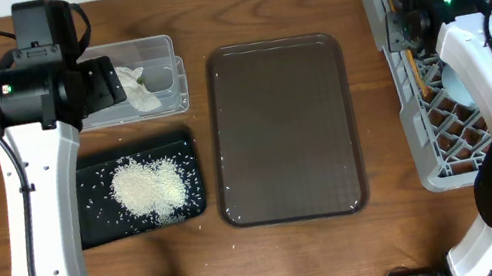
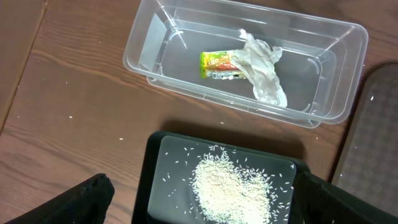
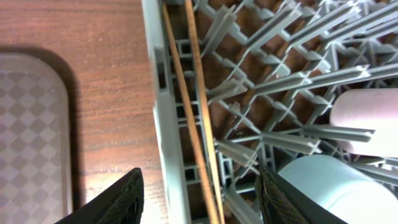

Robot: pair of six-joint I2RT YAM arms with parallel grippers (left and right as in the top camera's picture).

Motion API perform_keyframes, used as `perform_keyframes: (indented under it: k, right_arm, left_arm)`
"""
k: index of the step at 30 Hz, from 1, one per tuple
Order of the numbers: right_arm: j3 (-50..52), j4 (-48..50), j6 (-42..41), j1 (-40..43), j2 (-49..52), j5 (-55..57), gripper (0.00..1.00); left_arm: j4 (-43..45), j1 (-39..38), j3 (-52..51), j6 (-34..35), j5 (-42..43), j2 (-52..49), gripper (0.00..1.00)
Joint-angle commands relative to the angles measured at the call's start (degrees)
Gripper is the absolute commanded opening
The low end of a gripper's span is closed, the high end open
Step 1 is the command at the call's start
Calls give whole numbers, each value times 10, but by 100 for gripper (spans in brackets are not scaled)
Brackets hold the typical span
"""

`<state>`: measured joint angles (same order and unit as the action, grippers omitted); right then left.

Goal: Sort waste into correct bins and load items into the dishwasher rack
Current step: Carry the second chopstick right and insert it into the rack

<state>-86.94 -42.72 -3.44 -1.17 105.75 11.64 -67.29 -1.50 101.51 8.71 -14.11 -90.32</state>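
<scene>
On my wooden table (image 1: 378,135) the clear tub (image 2: 144,43) holds the napkin (image 2: 264,68) and wrapper (image 2: 217,65). The rice (image 2: 230,186) is heaped in the black tray (image 1: 104,224) just beside it. The brown serving tray (image 1: 285,131) sits mid-table. The chopsticks (image 3: 193,127), pink cup (image 3: 367,121) and light-blue bowl (image 3: 336,186) are in the rack (image 1: 409,129). My left gripper (image 2: 202,186) hangs near the clear tub, spread wide and empty. My right gripper (image 3: 200,180) hangs above the chopsticks at the rack's edge, about half open and empty.

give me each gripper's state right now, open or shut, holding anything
Left gripper: open, empty, near the clear tub.
Right gripper: open, empty; the chopsticks lie in the dishwasher rack below it.
</scene>
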Motion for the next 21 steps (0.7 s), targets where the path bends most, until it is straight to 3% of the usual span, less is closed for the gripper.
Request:
perform_keyframes:
  k: [1, 15, 21]
  right_arm:
    - [0, -13, -33, 7, -3, -25, 57]
    - [4, -203, -130, -19, -144, -98, 50]
    - [82, -244, -147, -64, -246, -97, 49]
  left_arm:
    - [-2, 2, 0, -5, -5, 4, 96]
    - [-2, 2, 0, -5, -5, 4, 96]
    - [-2, 2, 0, -5, -5, 4, 96]
